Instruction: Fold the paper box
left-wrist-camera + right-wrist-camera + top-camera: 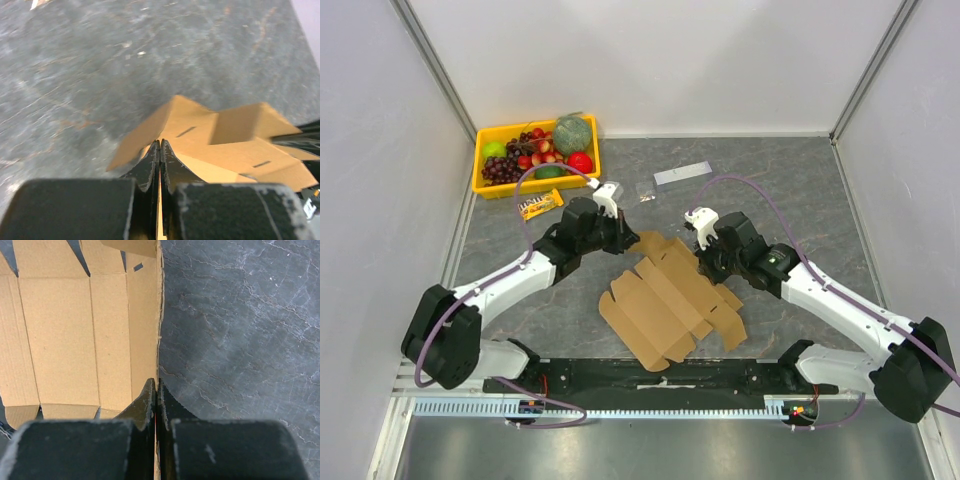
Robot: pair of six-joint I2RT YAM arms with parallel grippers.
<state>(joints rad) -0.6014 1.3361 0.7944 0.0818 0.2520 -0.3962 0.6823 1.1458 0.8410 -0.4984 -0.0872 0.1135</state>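
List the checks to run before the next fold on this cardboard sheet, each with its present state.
1. Left tool shut on the paper box edge: ok.
2. Right tool shut on the cardboard edge too: ok.
3. Far flaps raised off the table: ok.
4. Fruit tray apart from the sheet: ok.
5. How deep each grip sits: cannot tell.

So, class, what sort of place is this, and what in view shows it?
Probably a robot lab test cell: a left arm and right arm bolted to a walled-in grey table, with practice props, a flat paper box and a yellow fruit tray.
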